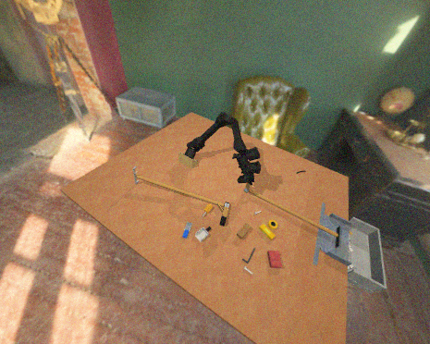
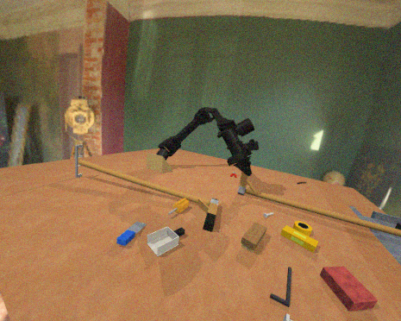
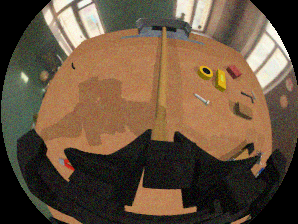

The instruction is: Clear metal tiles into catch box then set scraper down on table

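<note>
My gripper (image 1: 246, 183) (image 2: 247, 173) (image 3: 162, 133) is shut on the handle of the long scraper (image 1: 290, 211) (image 2: 315, 210) (image 3: 162, 85), at its near end above the table. The wooden handle slopes down away from me. Its black blade (image 1: 338, 236) is over the far part of the steel bench plate (image 1: 328, 246) (image 2: 392, 242). The grey catch box (image 1: 365, 255) adjoins the plate's far end. Small pale bits (image 1: 350, 267) show at the joint between plate and box; I cannot tell how many tiles there are or whether any lie behind the blade.
A second long-handled tool (image 1: 179, 190) (image 2: 137, 183) lies to the left. Between the tools and the front edge are a black-headed hammer (image 2: 210, 217), a clear tray (image 2: 163, 242), a brown block (image 2: 253, 236), a yellow level (image 2: 299, 238) and a red block (image 2: 348, 287).
</note>
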Controlling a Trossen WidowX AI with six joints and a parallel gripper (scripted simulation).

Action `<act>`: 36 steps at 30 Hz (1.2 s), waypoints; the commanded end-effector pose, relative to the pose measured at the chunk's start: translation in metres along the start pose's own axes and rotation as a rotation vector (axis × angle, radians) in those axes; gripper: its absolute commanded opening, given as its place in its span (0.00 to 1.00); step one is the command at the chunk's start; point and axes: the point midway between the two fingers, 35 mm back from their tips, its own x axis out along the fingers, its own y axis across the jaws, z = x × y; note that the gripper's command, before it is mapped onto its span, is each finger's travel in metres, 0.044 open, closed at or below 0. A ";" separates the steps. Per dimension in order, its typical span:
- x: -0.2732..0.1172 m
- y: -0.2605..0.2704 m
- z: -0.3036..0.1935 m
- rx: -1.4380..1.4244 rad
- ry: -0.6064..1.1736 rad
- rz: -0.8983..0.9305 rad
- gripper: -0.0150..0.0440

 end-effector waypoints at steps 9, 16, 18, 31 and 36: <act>0.011 -0.001 0.019 0.003 -0.010 -0.004 0.25; 0.017 0.000 0.027 0.003 -0.010 -0.004 0.25; 0.019 0.000 0.030 0.003 -0.011 -0.003 0.25; 0.032 0.001 0.044 0.002 -0.012 -0.002 0.25; 0.037 0.003 0.049 0.002 -0.012 -0.002 0.25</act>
